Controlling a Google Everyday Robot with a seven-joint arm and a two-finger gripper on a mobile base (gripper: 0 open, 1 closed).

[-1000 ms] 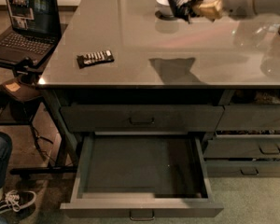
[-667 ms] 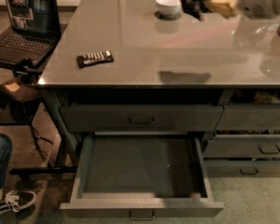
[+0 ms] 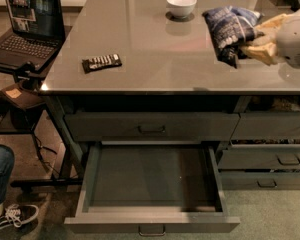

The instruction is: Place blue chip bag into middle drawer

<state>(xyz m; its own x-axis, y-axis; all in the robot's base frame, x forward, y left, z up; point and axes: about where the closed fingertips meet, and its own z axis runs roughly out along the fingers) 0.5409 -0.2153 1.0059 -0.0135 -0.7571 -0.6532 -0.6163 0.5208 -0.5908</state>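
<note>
Nearest, at 6 o'clock in the camera view: middle drawer (image 3: 150,219) pulled fully open, grey floor bare, nothing in it. At 8 o'clock, a person's jeans leg (image 3: 0,176) and shoe (image 3: 12,218) on the floor, well apart from the drawer. Just above the open drawer is the shallow drawer front (image 3: 150,126) with a small handle, shut. Narrower drawers (image 3: 285,159) at 4 o'clock.

Grey table (image 3: 140,34) top next. Black bar (image 3: 101,62) lies flat at 10 o'clock, near the front edge.

Blue chip bag (image 3: 229,28) at 2 o'clock, held above the table's right side, tilted, its lower corner hanging toward the front edge. Not over the drawer; the drawer is down at about 7 o'clock from the bag. Gripper (image 3: 257,38) comes in from the right edge, tan fingers (image 3: 260,53) clamped on the bag's right end.

Handling: bag looks light, puffy, crinkly foil, so likely slippery, and it crushes easily. The end pinch suits it; a hard squeeze on the belly could pop it or crack the chips. It will probably dangle and swing when carried.

Farther back: white bowl (image 3: 181,5) at 12 o'clock, just left of the bag, apart from it. Laptop (image 3: 27,26) at 10 o'clock on a side stand, lid open.
</note>
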